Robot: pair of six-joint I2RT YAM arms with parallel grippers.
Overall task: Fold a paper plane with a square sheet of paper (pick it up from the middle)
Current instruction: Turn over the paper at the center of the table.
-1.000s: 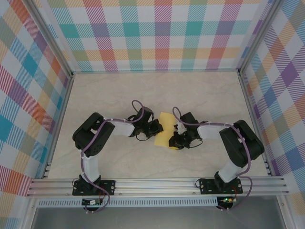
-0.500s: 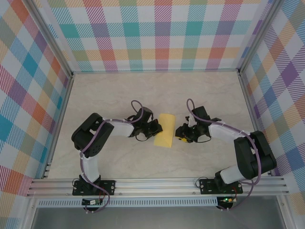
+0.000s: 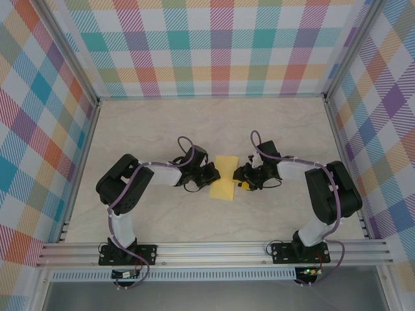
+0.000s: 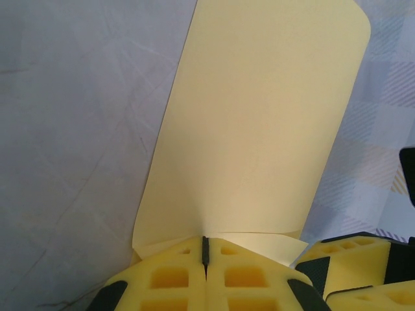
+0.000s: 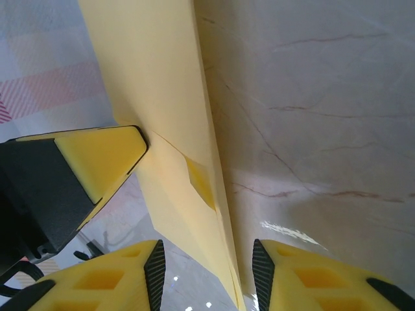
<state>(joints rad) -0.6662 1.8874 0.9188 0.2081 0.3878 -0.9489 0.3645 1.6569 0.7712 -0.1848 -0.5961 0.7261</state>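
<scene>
Left gripper (image 4: 205, 246) jaws were clamped on one edge of the square sheet of paper (image 3: 225, 178), mid-table (image 3: 142, 129). Right gripper (image 5: 206, 259) jaws were open, straddling the opposite edge, closer in than 0.5 s before. Plaid walls (image 3: 220, 45) stood around.

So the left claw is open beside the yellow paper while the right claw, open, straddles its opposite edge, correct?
No. The left claw is shut, pinching the yellow paper at its edge, as the left wrist view shows. The right claw is open and straddles the opposite edge.
</scene>
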